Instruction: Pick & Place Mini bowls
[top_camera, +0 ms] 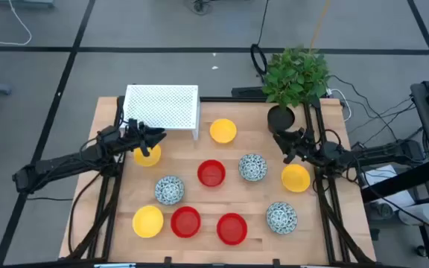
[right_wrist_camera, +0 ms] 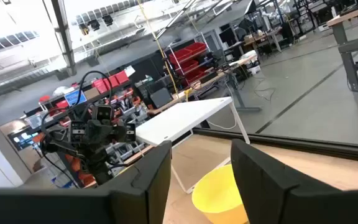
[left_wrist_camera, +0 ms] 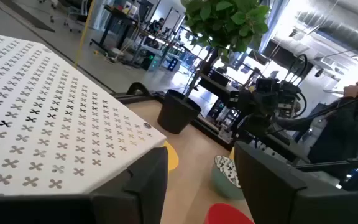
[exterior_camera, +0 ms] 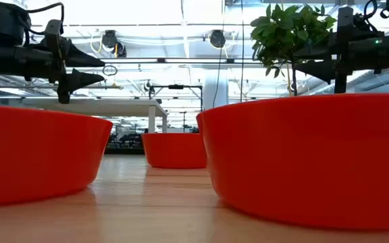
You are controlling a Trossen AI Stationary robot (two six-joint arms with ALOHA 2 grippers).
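Glossy round red bowls (exterior_camera: 309, 158), wood-grain table (exterior_camera: 147, 209)

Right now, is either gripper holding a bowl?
No. In the high view the left gripper and right gripper are both open and empty, above the table, bowls lying loose.

- Back-left corner is being blocked by white perforated rack (top_camera: 162, 109).
- Back-right is being blocked by potted plant (top_camera: 295, 77).
- Table middle is being crowded by mini bowls (top_camera: 211, 173); narrow bare gaps are being left between them.
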